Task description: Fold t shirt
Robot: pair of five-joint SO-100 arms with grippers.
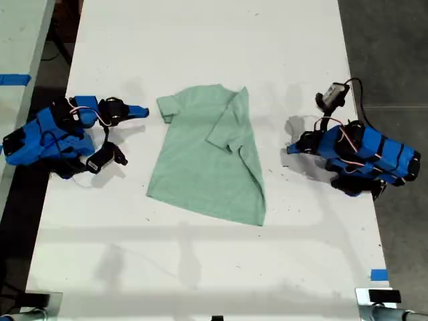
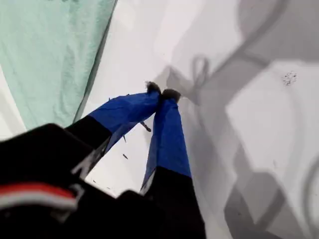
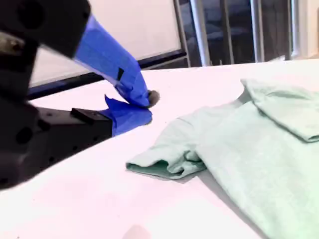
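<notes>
The pale mint-green t shirt [image 1: 200,160] lies flat on the white table [image 1: 214,40], between the two arms. One side is folded in over the body, and a sleeve [image 1: 167,107] sticks out toward the exterior view's left. My second gripper [image 1: 142,111] is shut and empty, just off that sleeve [image 3: 167,164]; its blue fingertips [image 3: 142,94] meet above the table. My first gripper [image 1: 291,148] rests at the exterior view's right, apart from the shirt's edge [image 2: 50,55]. It is shut on nothing, fingertips [image 2: 169,94] touching over bare table.
Dark floor borders the table on both sides of the exterior view. A second pale table with blue tape [image 1: 13,79] stands at that view's far left. Another blue tape mark [image 1: 379,274] sits near the table's front right corner in the exterior view.
</notes>
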